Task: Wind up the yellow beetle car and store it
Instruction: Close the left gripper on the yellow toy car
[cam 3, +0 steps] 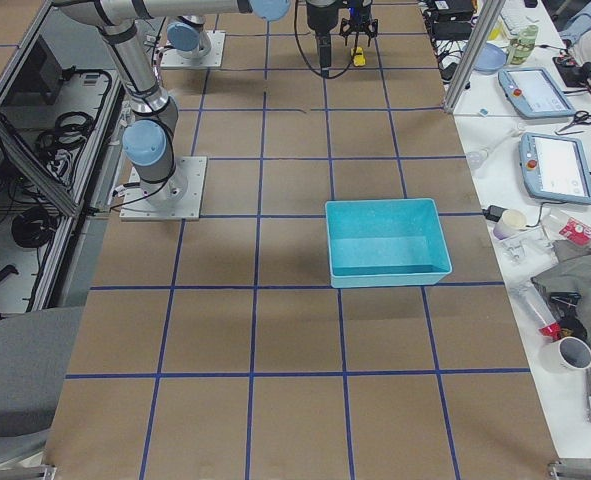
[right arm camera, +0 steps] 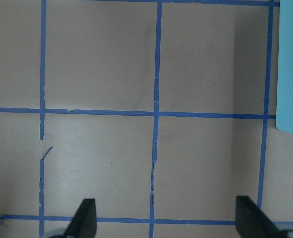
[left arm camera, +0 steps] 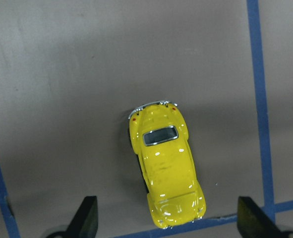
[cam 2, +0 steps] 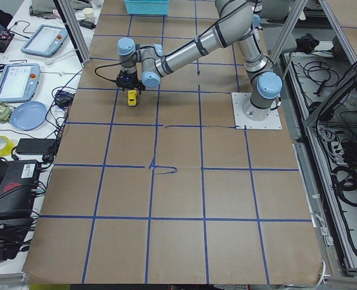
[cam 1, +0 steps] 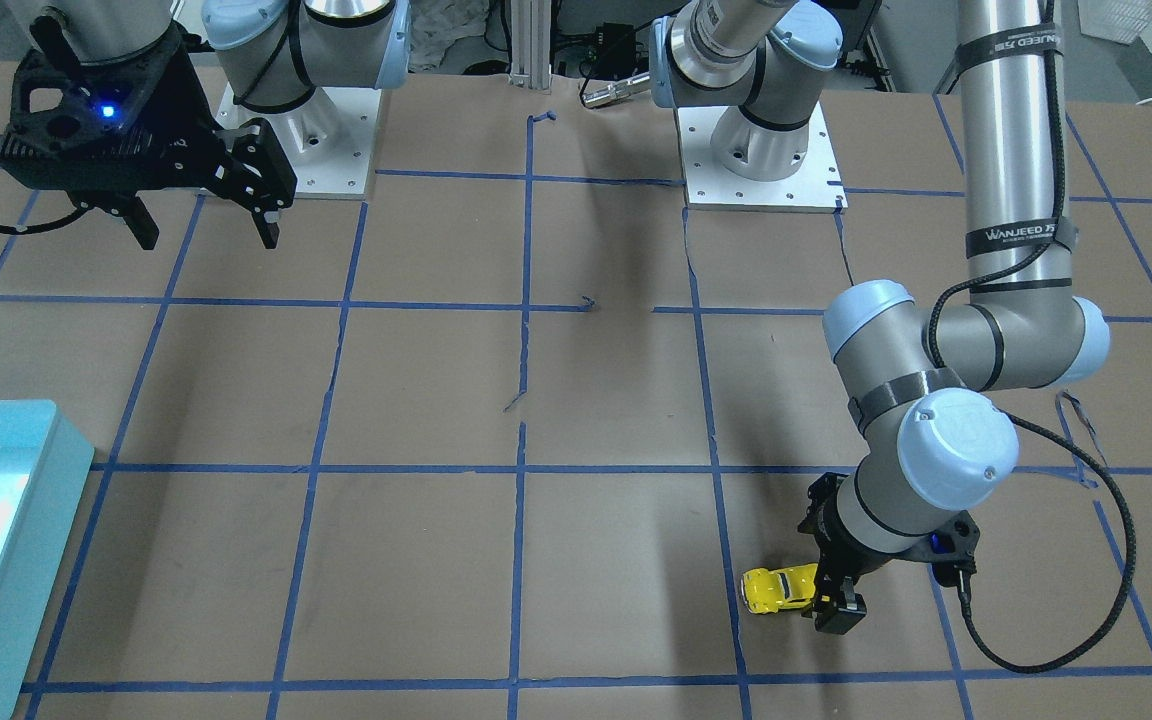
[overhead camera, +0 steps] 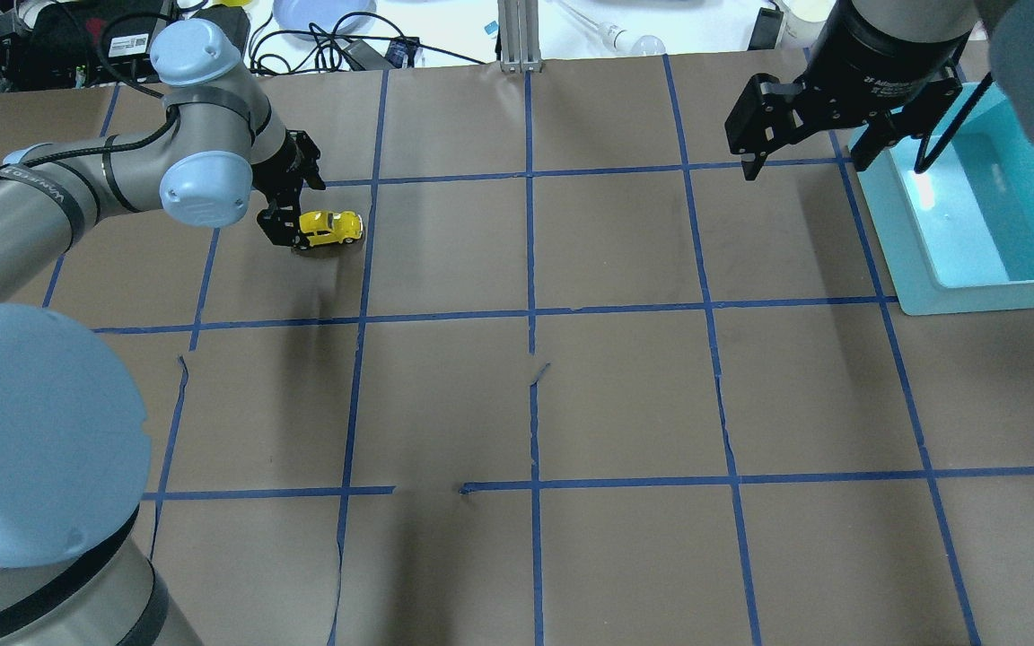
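Note:
The yellow beetle car (overhead camera: 330,227) stands on its wheels on the brown table, at the far left in the overhead view. It also shows in the front view (cam 1: 779,589) and the left wrist view (left arm camera: 165,168). My left gripper (overhead camera: 291,213) is low over the table at one end of the car, jaws wide open. In the wrist view that end of the car lies between the two fingertips (left arm camera: 87,215) without touching them. My right gripper (overhead camera: 802,161) is open and empty, held high next to the teal bin.
A teal bin (overhead camera: 975,296) stands at the table's right side and looks empty; it also shows in the front view (cam 1: 46,480) and the right side view (cam 3: 385,275). Blue tape lines grid the brown paper. Tablets, cables and dishes lie on the bench beyond the far edge.

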`<state>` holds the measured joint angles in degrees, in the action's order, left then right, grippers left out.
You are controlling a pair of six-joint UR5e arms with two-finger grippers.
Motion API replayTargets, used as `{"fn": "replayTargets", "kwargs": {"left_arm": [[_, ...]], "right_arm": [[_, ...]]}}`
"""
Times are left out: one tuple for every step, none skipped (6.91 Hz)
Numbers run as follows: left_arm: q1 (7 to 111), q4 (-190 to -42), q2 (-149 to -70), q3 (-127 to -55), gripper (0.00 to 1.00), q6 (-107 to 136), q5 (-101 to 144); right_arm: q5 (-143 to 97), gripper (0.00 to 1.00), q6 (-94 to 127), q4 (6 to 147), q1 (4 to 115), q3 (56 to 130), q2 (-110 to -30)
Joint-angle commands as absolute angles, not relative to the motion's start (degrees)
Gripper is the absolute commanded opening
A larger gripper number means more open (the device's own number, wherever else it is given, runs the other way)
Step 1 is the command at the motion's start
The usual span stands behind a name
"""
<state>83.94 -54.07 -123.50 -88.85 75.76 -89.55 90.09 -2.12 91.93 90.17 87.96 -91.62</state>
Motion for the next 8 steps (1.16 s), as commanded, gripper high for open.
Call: {"fn": "replayTargets", "kwargs": {"left_arm": [[83.9,-52.8,-125.1,-88.7,1.0,76.5,-90.5],[83.9,-52.3,-125.7,-88.7,1.0,77.2,-90.4],[83.9,-52.2,-125.8,-88.7,1.0,77.2,-90.4],[83.9,-52.2,-126.0,-88.2,0.96,77.2,-90.4],[83.9,-52.2,-126.1,-88.2,0.66,77.2,-90.3],[83.9,-52.2,-126.1,-88.2,0.29,77.0,-89.8],[83.9,-52.3,-126.0,-88.2,0.0,76.8,-89.6],[83.9,-52.2,-125.8,-88.2,0.0,76.6,-88.7]], "right_arm": [[90.1,1.0,-2.1,91.9,90.2,88.0,-91.7],[90.1,1.0,-2.1,91.9,90.1,87.9,-91.6],[90.1,1.0,-2.1,91.9,90.1,88.0,-91.6],[90.1,1.0,-2.1,91.9,90.1,88.0,-91.6],[90.1,1.0,-2.1,91.9,90.1,88.0,-91.6],[90.1,1.0,-2.1,91.9,90.1,88.0,-91.6],[90.1,1.0,-2.1,91.9,90.1,88.0,-91.6],[90.1,1.0,-2.1,91.9,90.1,88.0,-91.7]]}}
